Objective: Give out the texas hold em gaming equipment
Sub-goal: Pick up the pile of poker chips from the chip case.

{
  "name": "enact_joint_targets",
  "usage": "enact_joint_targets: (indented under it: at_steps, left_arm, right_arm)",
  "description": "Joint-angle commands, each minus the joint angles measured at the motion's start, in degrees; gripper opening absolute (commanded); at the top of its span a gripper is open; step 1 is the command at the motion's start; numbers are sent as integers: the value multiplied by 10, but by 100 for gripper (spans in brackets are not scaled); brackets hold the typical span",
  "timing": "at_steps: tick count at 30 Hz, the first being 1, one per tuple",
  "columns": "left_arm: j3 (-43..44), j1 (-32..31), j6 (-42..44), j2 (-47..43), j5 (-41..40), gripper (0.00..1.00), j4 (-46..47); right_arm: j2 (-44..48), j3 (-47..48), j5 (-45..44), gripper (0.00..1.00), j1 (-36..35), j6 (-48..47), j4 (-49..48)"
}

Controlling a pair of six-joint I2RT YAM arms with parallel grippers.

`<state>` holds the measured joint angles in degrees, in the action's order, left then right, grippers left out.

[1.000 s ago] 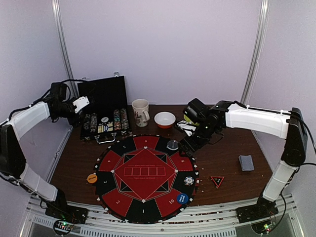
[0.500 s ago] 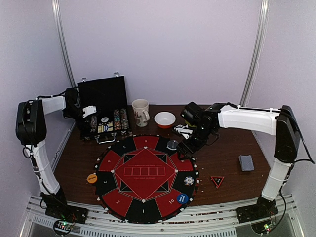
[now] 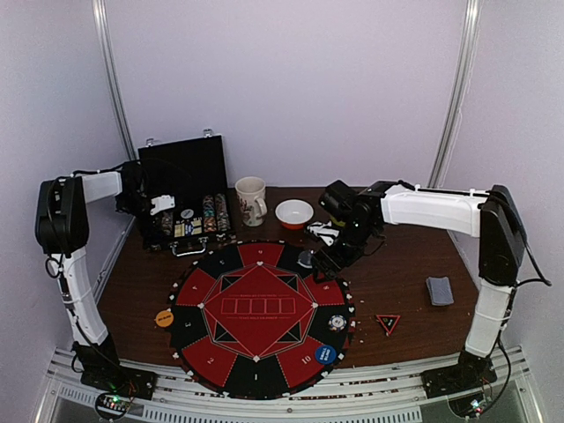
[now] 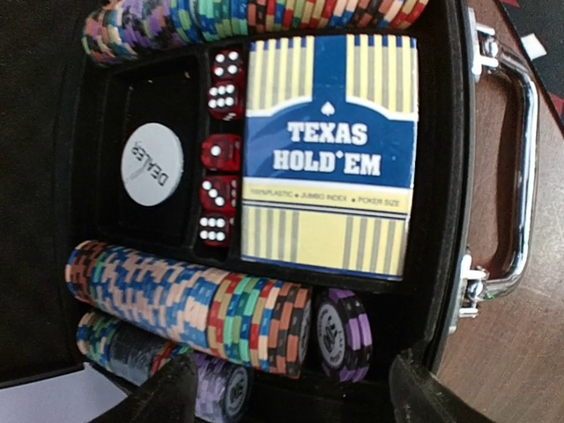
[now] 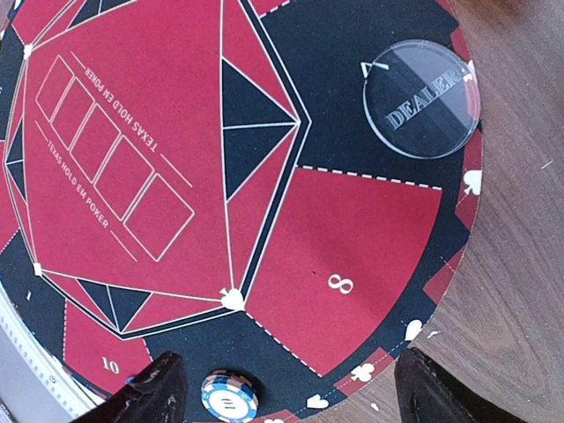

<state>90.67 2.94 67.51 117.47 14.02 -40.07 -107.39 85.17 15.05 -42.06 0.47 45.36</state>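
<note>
Left gripper [image 4: 291,392]: jaws spread, empty, over open case [image 3: 185,167]; chip row [image 4: 189,304] lies beside card box [image 4: 328,150]. Probably best centred on the row's end, lowered square, closing on few chips. Right gripper [image 5: 291,388]: spread, empty, above mat [image 5: 132,132] near dealer disc [image 5: 423,99].

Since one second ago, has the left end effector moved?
Yes. The left end effector shifted right, from the left edge of the open chip case to above its tray.

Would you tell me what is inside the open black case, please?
The case holds rows of striped chips, a Texas Hold'em card box, five red dice and a white dealer button. Anything beneath them is covered.
</note>
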Motion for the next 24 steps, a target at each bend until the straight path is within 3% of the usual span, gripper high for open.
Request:
enact_joint_targets:
  at_steps: [1,9,14,24]
  left_arm:
    - [10,-2,6,17,-7,72,15]
    - [-1,-12,-2,25,-37,42,68]
    - [-5,-18,-17,24,22,42,29]
    - [-56,-17,-9,17,-44,37,28]
  right_arm:
    - [-8,12,9,84,3,-3,21]
    - [-17,19,13,84,3,1,22]
    - [-23,23,13,84,3,1,30]
    - [-16,8,13,84,3,2,33]
